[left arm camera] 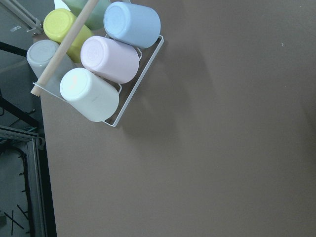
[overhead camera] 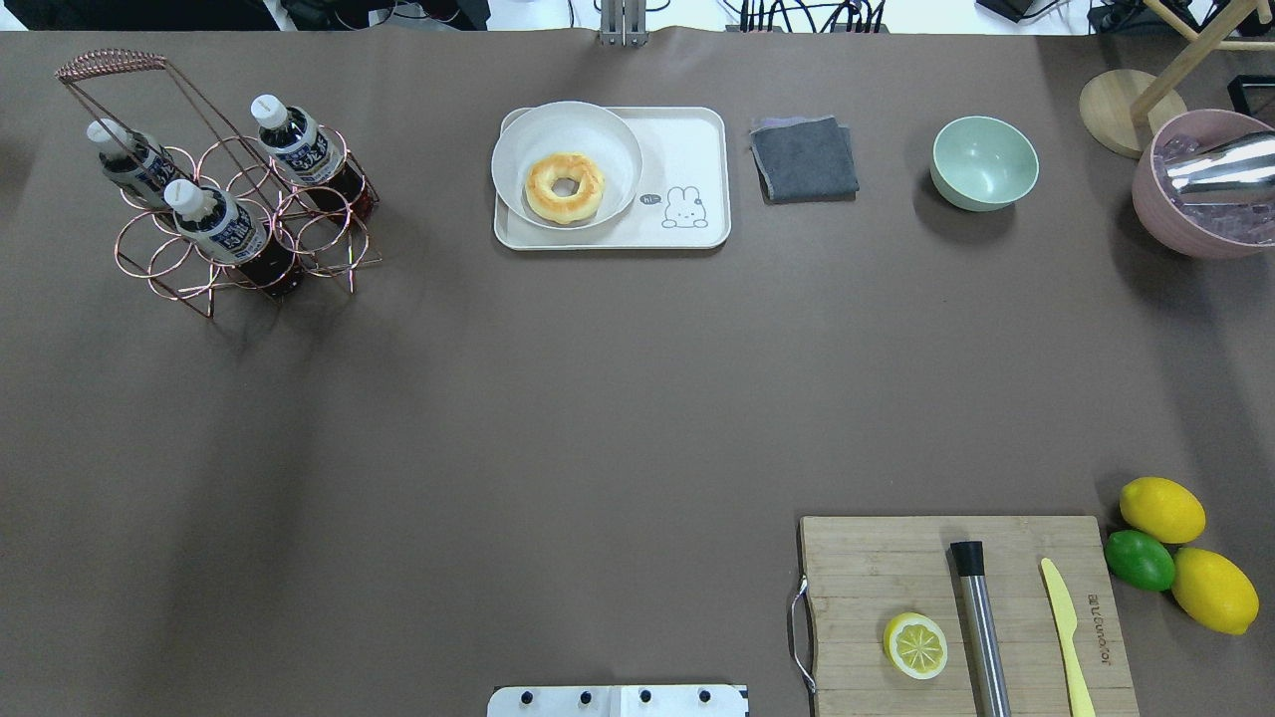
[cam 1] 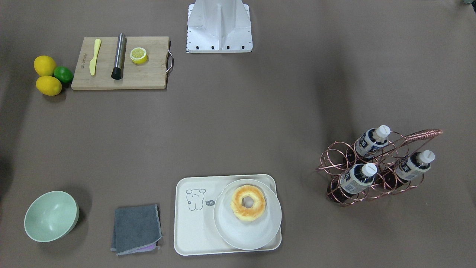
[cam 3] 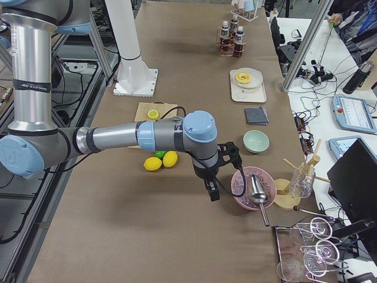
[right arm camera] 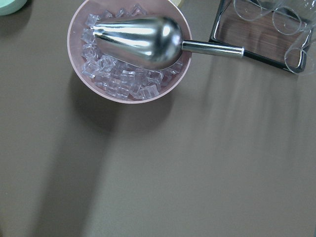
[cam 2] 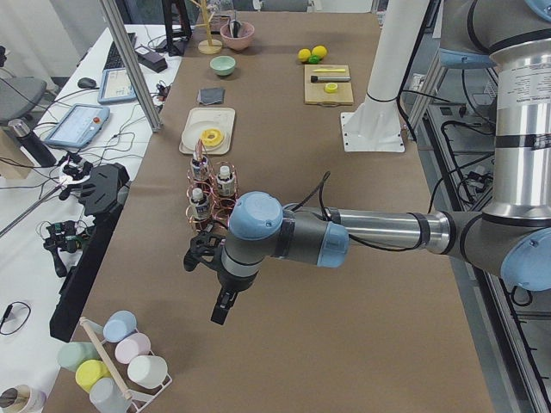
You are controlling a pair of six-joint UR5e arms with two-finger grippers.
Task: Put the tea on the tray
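Three tea bottles (cam 1: 372,142) (overhead camera: 220,225) with white caps and blue-white labels stand in a copper wire rack (cam 1: 422,134) (overhead camera: 110,62) on my left side of the table. The cream tray (cam 1: 193,230) (overhead camera: 697,149) with the line-drawn bear lies at the far middle edge. My left gripper (cam 2: 221,308) hangs over bare table beyond the rack, away from the bottles (cam 2: 225,181). My right gripper (cam 3: 213,192) hangs beside a pink ice bowl (cam 3: 252,190). Both show only in the side views, so I cannot tell whether they are open or shut.
A round plate (cam 1: 256,232) with a donut (cam 1: 248,203) covers part of the tray. A grey cloth (cam 1: 136,229) and a green bowl (cam 1: 51,216) lie beside it. A cutting board (overhead camera: 896,568) holds a lemon half, muddler and knife; lemons and a lime (overhead camera: 1141,560) sit nearby. Cups in a rack (left arm camera: 98,54).
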